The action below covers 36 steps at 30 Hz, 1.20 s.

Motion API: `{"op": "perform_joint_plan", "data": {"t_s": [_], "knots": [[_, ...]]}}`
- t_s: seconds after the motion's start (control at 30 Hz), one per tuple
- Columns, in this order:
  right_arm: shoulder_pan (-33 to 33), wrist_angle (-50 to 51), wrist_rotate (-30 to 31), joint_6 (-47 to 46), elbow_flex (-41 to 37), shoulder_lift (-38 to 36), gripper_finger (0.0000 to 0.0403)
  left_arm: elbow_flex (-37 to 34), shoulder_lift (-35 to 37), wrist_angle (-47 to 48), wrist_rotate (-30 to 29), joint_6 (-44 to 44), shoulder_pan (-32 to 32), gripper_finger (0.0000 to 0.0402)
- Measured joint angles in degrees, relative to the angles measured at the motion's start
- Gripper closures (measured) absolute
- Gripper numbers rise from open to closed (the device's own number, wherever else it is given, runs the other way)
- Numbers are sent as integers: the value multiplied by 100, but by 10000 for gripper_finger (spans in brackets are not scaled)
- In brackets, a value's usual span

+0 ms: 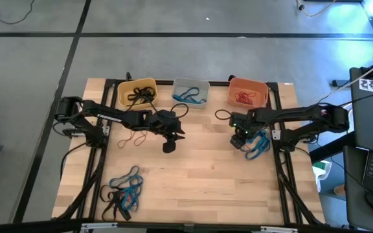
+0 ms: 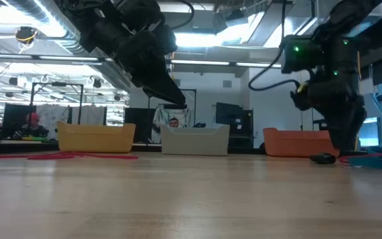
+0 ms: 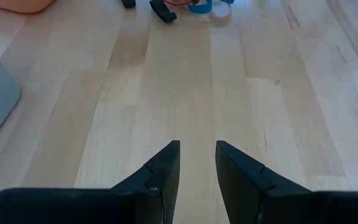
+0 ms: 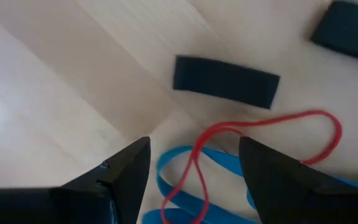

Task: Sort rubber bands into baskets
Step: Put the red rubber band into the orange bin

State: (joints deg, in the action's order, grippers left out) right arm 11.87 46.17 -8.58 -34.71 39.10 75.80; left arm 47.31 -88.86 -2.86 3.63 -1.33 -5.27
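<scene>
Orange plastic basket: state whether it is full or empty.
Neither: the orange plastic basket holds a small tangle of red-orange rubber bands, with bare floor around them.

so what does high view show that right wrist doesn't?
Only the high view shows the three baskets: yellow basket, grey basket, orange basket, plus the left hand mid-table and a loose pile of bands at the near left. Only the right wrist view shows the right hand open just over a red band crossing a blue band. Both show the wooden table and bands under the right hand.
</scene>
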Motion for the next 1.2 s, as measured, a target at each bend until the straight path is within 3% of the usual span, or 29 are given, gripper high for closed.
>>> {"op": "perform_joint_plan", "data": {"t_s": [0.3,0.43,0.93,1.2], "knots": [[1,-582,7,-69,-253,363,159,0,0,-41,-1,1,-1,302],[3,-605,22,45,-244,474,182,0,0,-41,-1,1,-1,302],[3,-612,254,521,-252,486,392,0,0,-43,1,20,1,302],[3,-561,302,623,-263,156,382,0,0,-45,1,23,1,302]]}}
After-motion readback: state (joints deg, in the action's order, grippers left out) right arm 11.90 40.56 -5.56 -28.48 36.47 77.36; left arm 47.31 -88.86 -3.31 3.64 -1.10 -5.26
